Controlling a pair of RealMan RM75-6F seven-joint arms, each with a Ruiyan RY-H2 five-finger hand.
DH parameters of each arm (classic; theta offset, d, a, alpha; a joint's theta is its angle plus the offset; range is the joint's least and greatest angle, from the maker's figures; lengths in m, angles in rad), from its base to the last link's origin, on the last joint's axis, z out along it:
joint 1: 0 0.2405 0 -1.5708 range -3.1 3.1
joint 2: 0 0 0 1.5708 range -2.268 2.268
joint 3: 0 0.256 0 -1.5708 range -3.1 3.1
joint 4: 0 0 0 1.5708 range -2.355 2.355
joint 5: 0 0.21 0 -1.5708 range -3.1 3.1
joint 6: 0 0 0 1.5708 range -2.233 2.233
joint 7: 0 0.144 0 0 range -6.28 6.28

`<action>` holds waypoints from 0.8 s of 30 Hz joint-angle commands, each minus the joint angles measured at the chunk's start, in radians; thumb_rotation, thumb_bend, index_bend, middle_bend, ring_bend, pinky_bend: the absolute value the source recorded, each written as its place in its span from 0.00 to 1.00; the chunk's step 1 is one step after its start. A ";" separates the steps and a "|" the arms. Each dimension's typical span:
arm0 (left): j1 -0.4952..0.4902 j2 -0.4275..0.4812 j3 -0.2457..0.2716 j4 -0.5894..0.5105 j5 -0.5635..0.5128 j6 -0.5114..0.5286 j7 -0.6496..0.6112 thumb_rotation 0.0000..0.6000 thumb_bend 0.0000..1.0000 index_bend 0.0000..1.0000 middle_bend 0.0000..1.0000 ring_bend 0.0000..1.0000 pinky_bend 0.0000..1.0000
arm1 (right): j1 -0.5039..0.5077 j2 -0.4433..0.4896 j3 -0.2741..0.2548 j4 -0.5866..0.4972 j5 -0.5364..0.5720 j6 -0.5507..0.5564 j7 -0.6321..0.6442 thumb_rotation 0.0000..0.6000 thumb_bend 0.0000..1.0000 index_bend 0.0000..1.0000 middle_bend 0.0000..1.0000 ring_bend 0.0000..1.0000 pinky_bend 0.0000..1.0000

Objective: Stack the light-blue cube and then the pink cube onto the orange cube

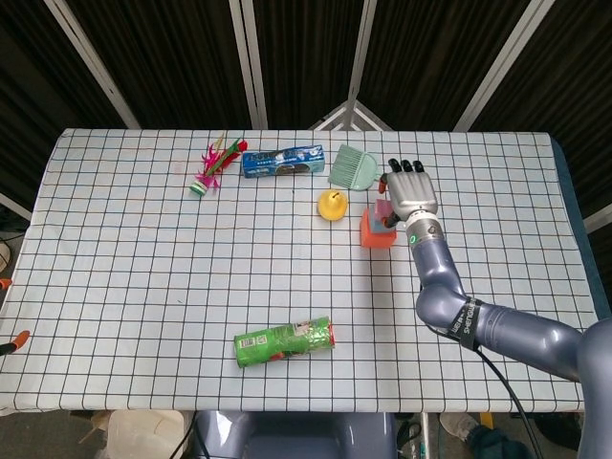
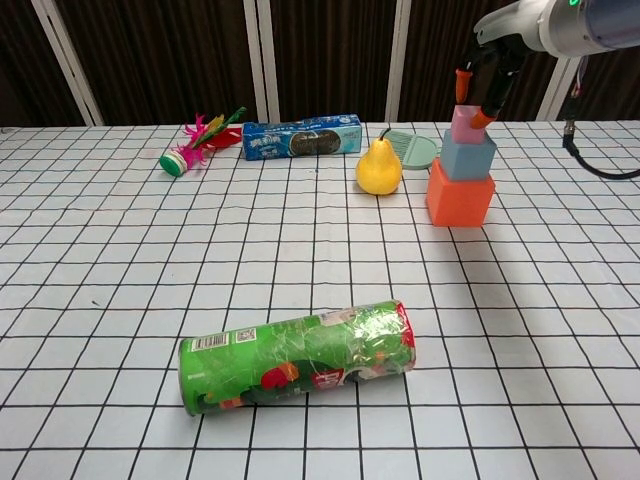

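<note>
We see the stack built: orange cube [image 2: 460, 199] on the bench [image 2: 120, 260], light-blue cube [image 2: 468, 157] on top of it, pink cube [image 2: 465, 122] on top of that. In the chest view all three sit roughly squared up, the pink one set slightly toward the left side of the blue.

Right hand [image 2: 487, 72] hangs directly above the pink cube, fingers [image 2: 462, 84] pointing down with orange tips just at or over the cube's top edge. We can't tell whether they touch it or grip it; the head view hides the contact under the back of the hand [image 1: 411, 194]. Left hand shows only its fingertips, at the left edge of the head view.

Room around the stack: a yellow pear [image 2: 379, 167] stands just beside it on the left, near but apart. A green brush [image 2: 414, 148] lies behind the pear, close to the stack's far-left corner. Further left along the far edge are a blue biscuit box [image 2: 303, 137] and a feathered shuttlecock [image 2: 192, 147]. A green can [image 2: 297, 355] lies on its side near the front edge, well apart from the stack. The stack sits in the far-right part of the bench, with bare cloth to its right and front.
</note>
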 commanded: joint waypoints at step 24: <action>0.003 0.012 0.004 0.002 0.020 -0.002 -0.031 1.00 0.21 0.22 0.01 0.00 0.02 | -0.023 0.077 0.012 -0.147 -0.045 0.062 0.033 1.00 0.29 0.23 0.09 0.06 0.00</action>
